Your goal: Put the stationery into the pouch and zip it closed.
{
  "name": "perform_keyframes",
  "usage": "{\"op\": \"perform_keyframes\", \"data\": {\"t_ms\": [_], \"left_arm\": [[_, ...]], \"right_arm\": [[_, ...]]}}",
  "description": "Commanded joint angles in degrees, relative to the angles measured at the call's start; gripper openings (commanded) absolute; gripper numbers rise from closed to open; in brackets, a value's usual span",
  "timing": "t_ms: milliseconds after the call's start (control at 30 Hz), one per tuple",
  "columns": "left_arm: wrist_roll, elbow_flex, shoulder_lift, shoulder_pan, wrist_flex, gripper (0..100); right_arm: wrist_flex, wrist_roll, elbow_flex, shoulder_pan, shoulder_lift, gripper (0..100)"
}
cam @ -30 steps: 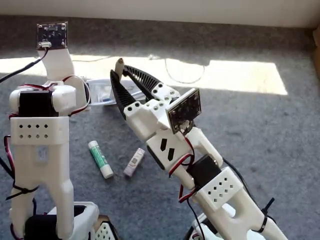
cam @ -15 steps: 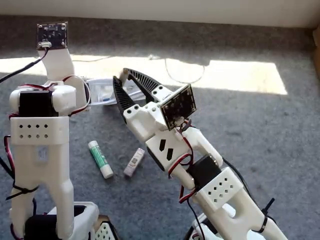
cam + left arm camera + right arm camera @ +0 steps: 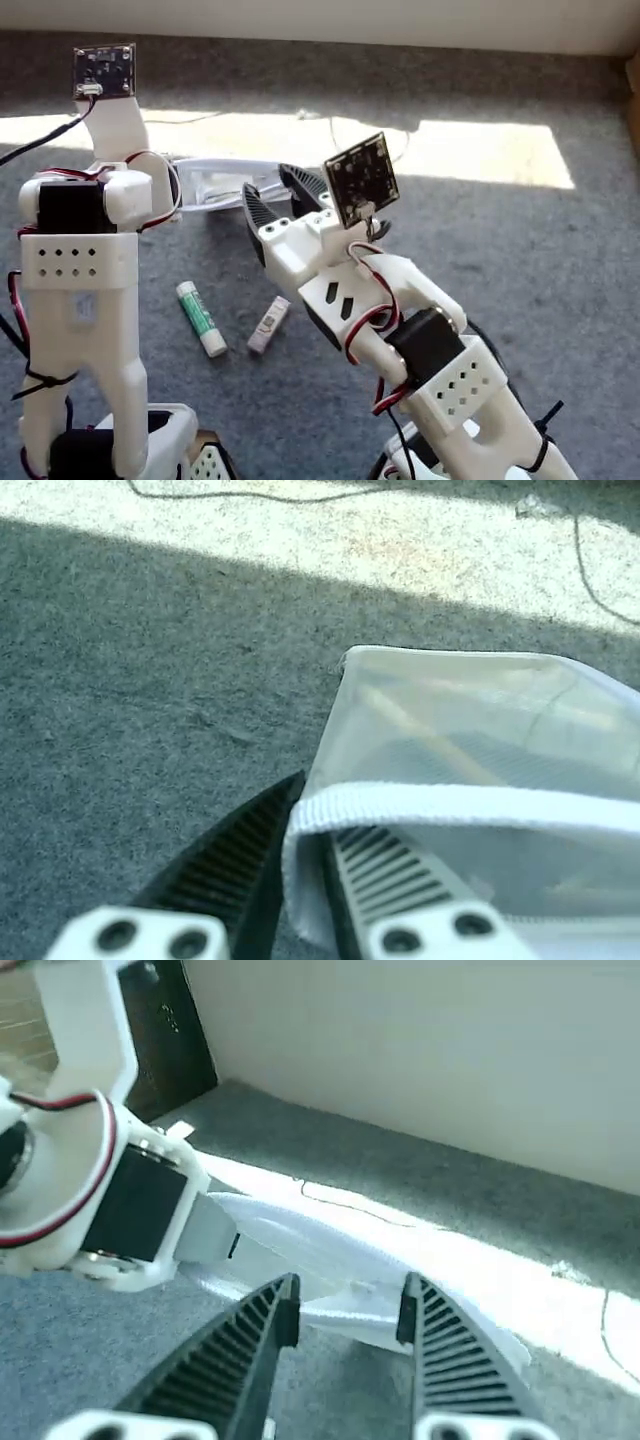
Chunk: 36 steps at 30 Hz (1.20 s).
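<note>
The translucent white pouch (image 3: 215, 186) is held up above the grey carpet to the right of the left arm. My left gripper (image 3: 305, 815) is shut on the pouch's (image 3: 470, 740) white zipper edge. My right gripper (image 3: 347, 1310) is open, and its black fingers stand either side of the pouch's (image 3: 300, 1245) near edge without clearly touching it. From above, the right gripper (image 3: 283, 196) sits at the pouch's right end. A green-and-white glue stick (image 3: 200, 318) and a small white stick-shaped item (image 3: 268, 324) lie loose on the carpet in front of the pouch.
The left arm's white body (image 3: 80, 270) stands at the left, close to the two loose items. A thin cable (image 3: 345, 150) loops across the sunlit strip behind the pouch. A pale wall runs along the back. Open carpet lies to the right.
My right gripper has drawn back and tipped down from above the pouch to its right end, and its wrist camera has swung upright. The left arm, pouch and loose items stayed put.
</note>
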Motion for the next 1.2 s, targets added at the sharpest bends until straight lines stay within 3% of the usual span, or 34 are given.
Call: {"op": "perform_keyframes", "data": {"t_ms": [0, 567, 900, 1167], "left_arm": [[-0.53, -0.04, 0.66, -2.42, -0.7, 1], [-0.18, -2.59, 0.66, -6.9, -0.35, 1], [1.05, -6.02, 0.66, -10.86, -0.26, 1], [1.41, -6.73, 0.66, -11.21, -0.26, 1]], "right_arm": [[9.89, -3.34, -4.62, -0.31, -1.98, 15.9], [27.47, -16.53, -4.18, -0.57, 4.18, 15.9], [26.07, -28.31, -5.49, -0.66, 25.19, 15.9], [17.19, -29.71, -5.67, -3.47, 29.14, 15.9]]}}
